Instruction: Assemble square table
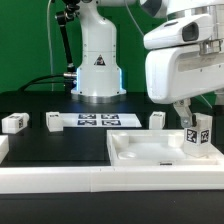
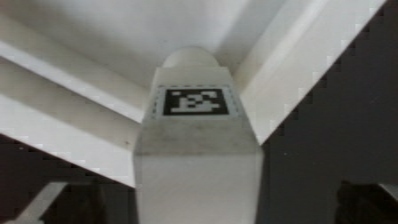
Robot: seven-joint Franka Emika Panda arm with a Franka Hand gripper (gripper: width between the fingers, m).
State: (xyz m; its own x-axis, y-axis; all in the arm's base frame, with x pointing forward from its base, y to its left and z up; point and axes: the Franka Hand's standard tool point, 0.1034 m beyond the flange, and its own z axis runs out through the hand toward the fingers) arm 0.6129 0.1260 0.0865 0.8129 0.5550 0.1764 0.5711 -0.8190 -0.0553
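At slab's [image 1: 150, 152] corner toward exterior view's right: leg [image 1: 197, 133] upright, tag outward, probably sitting in its hole. My jaws straddle it, spread wide, gripping nothing; likely poised to close and twist. Spare legs [image 1: 52, 121] on tabletop [image 1: 60, 150] behind.

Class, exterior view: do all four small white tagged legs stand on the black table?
No: only three small white tagged legs stand on the black table; the fourth leg is at the hand.
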